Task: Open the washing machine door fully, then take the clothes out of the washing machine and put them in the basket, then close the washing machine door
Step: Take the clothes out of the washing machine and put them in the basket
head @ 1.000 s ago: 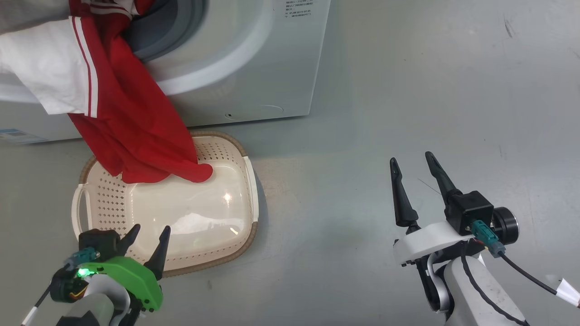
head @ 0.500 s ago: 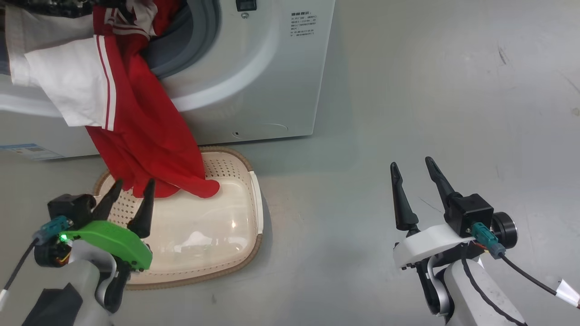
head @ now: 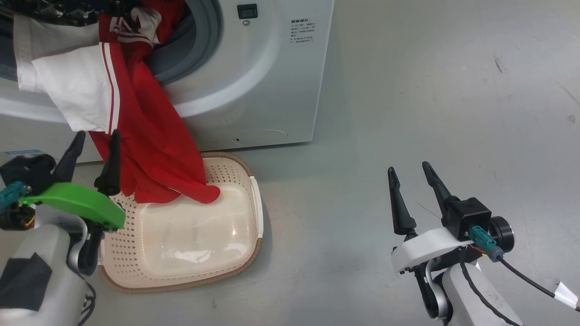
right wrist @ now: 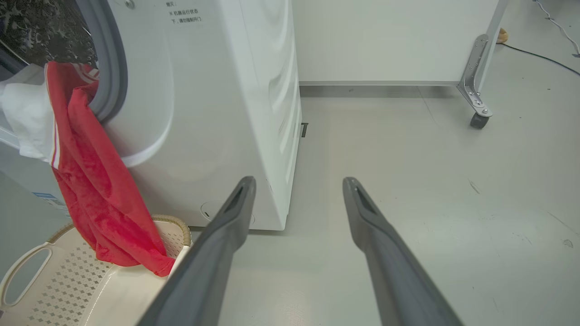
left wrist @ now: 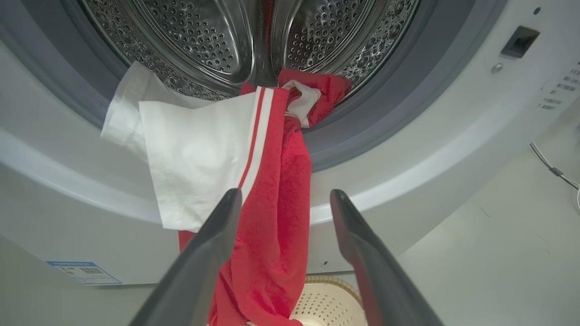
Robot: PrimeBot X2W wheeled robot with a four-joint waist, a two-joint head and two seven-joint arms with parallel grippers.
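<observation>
The white front-loading washing machine (head: 272,68) stands with its mouth exposed, the steel drum (left wrist: 199,31) open to the left wrist view. Just in front of it on the floor (head: 408,90) sits the cream basket (head: 190,235), its far end close under the opening.

The red garment (head: 154,145) bridges the two. Its top is bunched over the grey rubber ring (left wrist: 385,90) at the lip of the drum, and from there it hangs down the machine's front in a long strip, running roughly vertical. Its lower end lies inside the far end of the basket. It is therefore half out, and not yet wholly in the basket.

The left gripper (head: 98,133) is by far the nearer. It stands at the basket's left end with its fingers spread wide, holding nothing, and points up at the hanging strip. In the left wrist view the red cloth runs lengthwise up through the gap between the two fingers (whether a finger touches the cloth I cannot tell). The grasp looks to depend on this alignment, with the strip's long axis lying along the fingers and the caught end ahead of and above the tips.

The right gripper (head: 408,166) is well apart to the right over bare floor, also spread wide and empty.
</observation>
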